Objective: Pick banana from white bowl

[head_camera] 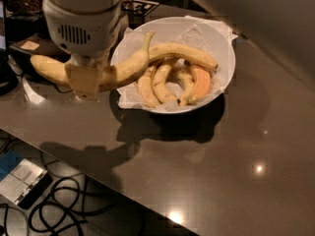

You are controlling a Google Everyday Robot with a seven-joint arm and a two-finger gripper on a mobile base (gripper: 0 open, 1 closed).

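My gripper (88,80) hangs at the upper left, beside the left rim of the white bowl (224,48). It is shut on the banana (125,68), a long pale-yellow one held roughly level above the counter. The banana's stem points up over the bowl's left edge and its other end sticks out to the left of the gripper. The paper-lined bowl holds several more bananas, among them a long arched one (184,51) and a short orange-tinted one (201,82).
The bowl stands on a dark glossy counter (236,151). A dark device with a cable (27,45) lies at the back left. Below the counter's front edge, black cables (59,208) and a small box (19,181) lie on the floor.
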